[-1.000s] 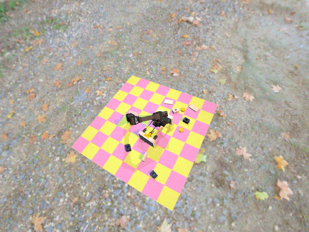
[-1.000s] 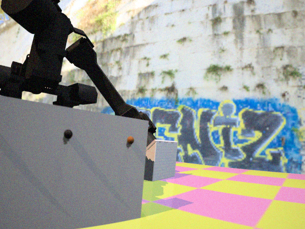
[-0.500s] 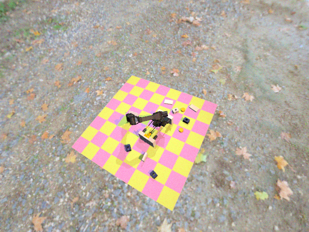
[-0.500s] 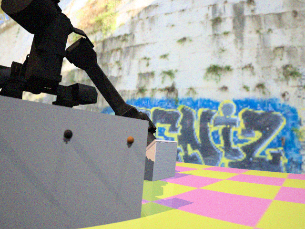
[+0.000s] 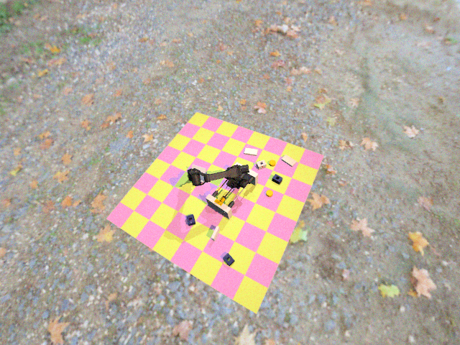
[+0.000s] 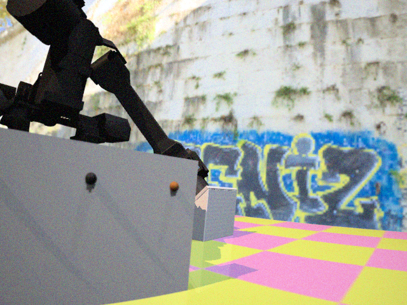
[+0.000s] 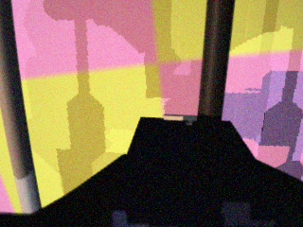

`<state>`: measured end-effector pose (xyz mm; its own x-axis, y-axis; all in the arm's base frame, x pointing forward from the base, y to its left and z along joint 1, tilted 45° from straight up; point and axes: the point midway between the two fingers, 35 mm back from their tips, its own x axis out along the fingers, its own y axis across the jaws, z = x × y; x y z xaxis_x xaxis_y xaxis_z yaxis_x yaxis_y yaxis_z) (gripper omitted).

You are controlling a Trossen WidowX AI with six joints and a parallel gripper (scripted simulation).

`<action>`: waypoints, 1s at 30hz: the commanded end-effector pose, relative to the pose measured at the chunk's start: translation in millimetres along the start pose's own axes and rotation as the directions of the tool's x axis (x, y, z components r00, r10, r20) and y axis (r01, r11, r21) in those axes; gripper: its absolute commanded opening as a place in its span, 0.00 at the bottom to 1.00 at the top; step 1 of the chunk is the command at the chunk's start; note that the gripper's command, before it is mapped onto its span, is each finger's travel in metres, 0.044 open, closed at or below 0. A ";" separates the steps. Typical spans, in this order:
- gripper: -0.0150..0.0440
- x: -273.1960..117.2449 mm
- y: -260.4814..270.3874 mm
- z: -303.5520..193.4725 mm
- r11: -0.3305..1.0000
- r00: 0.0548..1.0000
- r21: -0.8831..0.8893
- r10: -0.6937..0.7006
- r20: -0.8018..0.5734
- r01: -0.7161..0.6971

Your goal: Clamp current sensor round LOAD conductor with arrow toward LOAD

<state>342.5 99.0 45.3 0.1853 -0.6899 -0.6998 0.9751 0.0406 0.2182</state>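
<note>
The sensor is hidden at my gripper in the top view. My gripper is shut on it. The fingertips are very small there and merge with the dark arm parts. In the wrist view one dark conductor runs down the right of centre and another conductor down the left edge. A black shape fills the bottom of that view and hides the sensor. The sensor's arrow, its latch and the LOAD lettering cannot be read.
Dark blocks, cream pieces, a marked white block and yellow discs lie around. A large grey panel hides the work in the exterior view.
</note>
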 end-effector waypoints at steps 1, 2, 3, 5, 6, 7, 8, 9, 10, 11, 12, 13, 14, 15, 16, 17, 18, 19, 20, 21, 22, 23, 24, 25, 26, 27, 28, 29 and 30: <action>0.25 0.0 0.0 0.0 1.000 1.000 0.000 0.000 0.000 0.000; 0.25 0.0 0.0 0.0 1.000 1.000 0.000 0.000 0.000 0.000; 0.25 0.0 0.0 0.0 1.000 1.000 0.000 0.000 0.000 0.000; 0.25 0.0 0.0 0.0 1.000 1.000 0.000 0.000 0.000 0.000; 0.25 0.0 0.0 0.0 1.000 1.000 0.000 0.000 0.000 0.000; 0.25 0.0 0.0 0.0 1.000 1.000 0.000 0.000 0.000 0.000; 0.25 0.0 0.0 0.0 1.000 1.000 0.000 0.000 0.000 0.000; 0.25 0.0 0.0 0.0 1.000 1.000 0.000 0.000 0.000 0.000; 0.25 0.0 0.0 0.0 1.000 1.000 0.000 0.000 0.000 0.000; 0.25 0.0 -0.2 0.0 1.000 1.000 0.000 0.000 0.000 0.000; 0.25 0.0 -0.6 0.0 1.000 1.000 -0.001 0.000 0.000 0.000; 0.25 0.1 -1.2 0.0 1.000 1.000 -0.002 0.000 0.001 0.000; 0.25 0.1 -1.9 0.0 1.000 1.000 -0.002 -0.001 0.001 0.001; 0.25 0.1 -2.9 0.1 1.000 1.000 -0.004 -0.001 0.001 0.001; 0.25 0.2 -4.1 0.1 1.000 1.000 -0.005 -0.002 0.002 0.002; 0.25 0.2 -4.7 0.1 1.000 1.000 -0.006 -0.002 0.002 0.002; 0.25 0.3 -5.0 0.1 1.000 1.000 -0.006 -0.002 0.002 0.002; 0.25 0.3 -5.2 0.2 1.000 1.000 -0.006 -0.002 0.002 0.002; 0.25 0.3 -5.2 0.2 1.000 1.000 -0.006 -0.002 0.002 0.002; 0.25 0.3 -5.2 0.2 1.000 1.000 -0.006 -0.002 0.002 0.002; 0.25 0.3 -5.2 0.2 1.000 1.000 -0.006 -0.002 0.002 0.002; 0.25 0.3 -5.2 0.2 1.000 1.000 -0.006 -0.002 0.002 0.002; 0.25 0.3 -5.2 0.2 1.000 1.000 -0.006 -0.002 0.002 0.002; 0.25 0.3 -5.3 0.1 1.000 1.000 -0.006 -0.002 0.002 0.002; 0.25 0.2 -5.7 0.1 1.000 1.000 -0.006 -0.002 0.002 0.002; 0.25 0.2 -6.1 0.1 1.000 1.000 -0.006 -0.002 0.002 0.002; 0.25 0.2 -6.5 0.1 1.000 1.000 -0.006 -0.002 0.002 0.002; 0.25 0.2 -6.6 0.1 1.000 1.000 -0.006 -0.002 0.002 0.002; 0.25 0.2 -6.6 0.1 1.000 1.000 -0.006 -0.002 0.002 0.002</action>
<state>337.8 98.4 44.7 0.1849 -0.6920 -0.6978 0.9761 0.0469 0.2121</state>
